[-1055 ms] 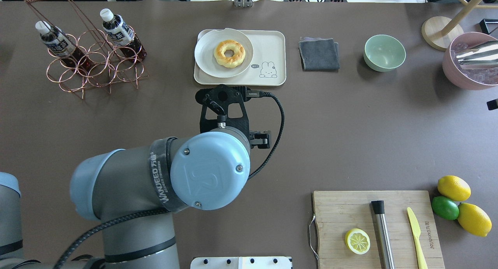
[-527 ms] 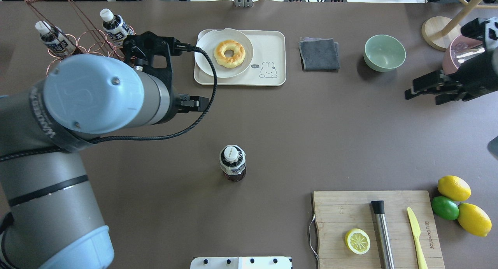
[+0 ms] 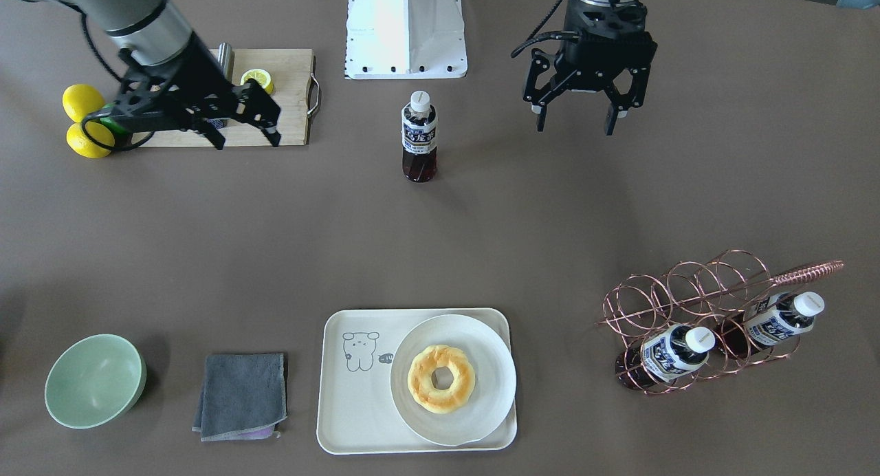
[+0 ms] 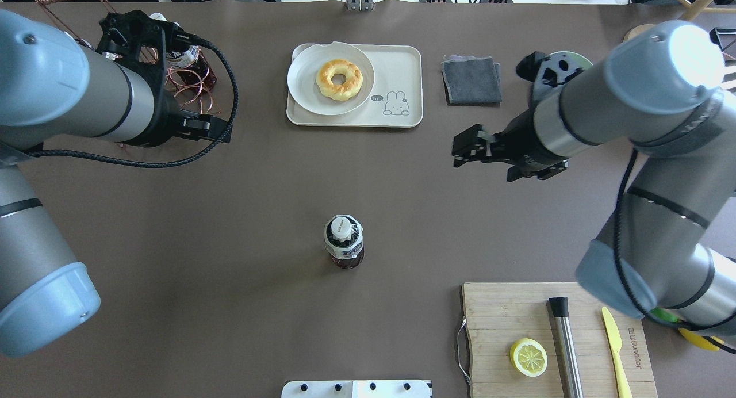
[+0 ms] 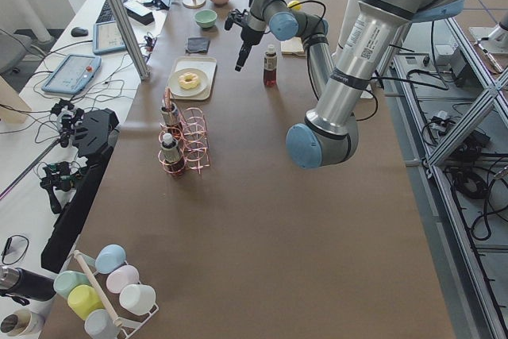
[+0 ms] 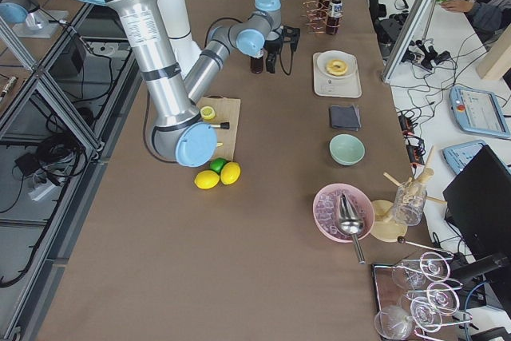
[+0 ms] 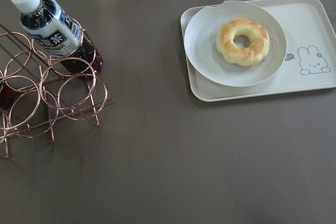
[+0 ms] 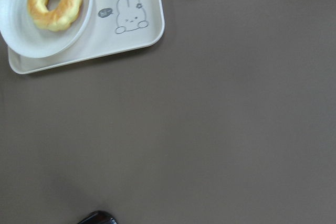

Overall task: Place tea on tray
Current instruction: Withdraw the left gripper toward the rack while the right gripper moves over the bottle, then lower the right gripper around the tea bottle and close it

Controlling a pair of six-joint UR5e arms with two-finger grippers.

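Note:
One tea bottle (image 4: pixel 344 242) stands upright alone at mid-table, also in the front-facing view (image 3: pixel 419 135). Two more alike sit in the copper wire rack (image 3: pixel 804 272): one (image 3: pixel 670 355) and another (image 3: pixel 784 318). The cream tray (image 4: pixel 402 70) with the rabbit drawing holds a white plate (image 4: pixel 305 84) with a doughnut (image 4: pixel 339 79). My left gripper (image 3: pixel 575 124) is open and empty, off to the bottle's left, near the rack. My right gripper (image 3: pixel 247 135) is open and empty, to the bottle's right. Neither touches the bottle.
A grey cloth (image 4: pixel 471 80) and a green bowl (image 3: pixel 95 380) lie beside the tray. A wooden cutting board (image 4: pixel 500 312) with a lemon half, a steel rod and a yellow knife sits at the near right, lemons (image 3: pixel 82 101) beside it.
My left arm has drawn away from over the middle to the back left, leaving the bottle standing there. My right arm has swung in from the right edge toward the middle.

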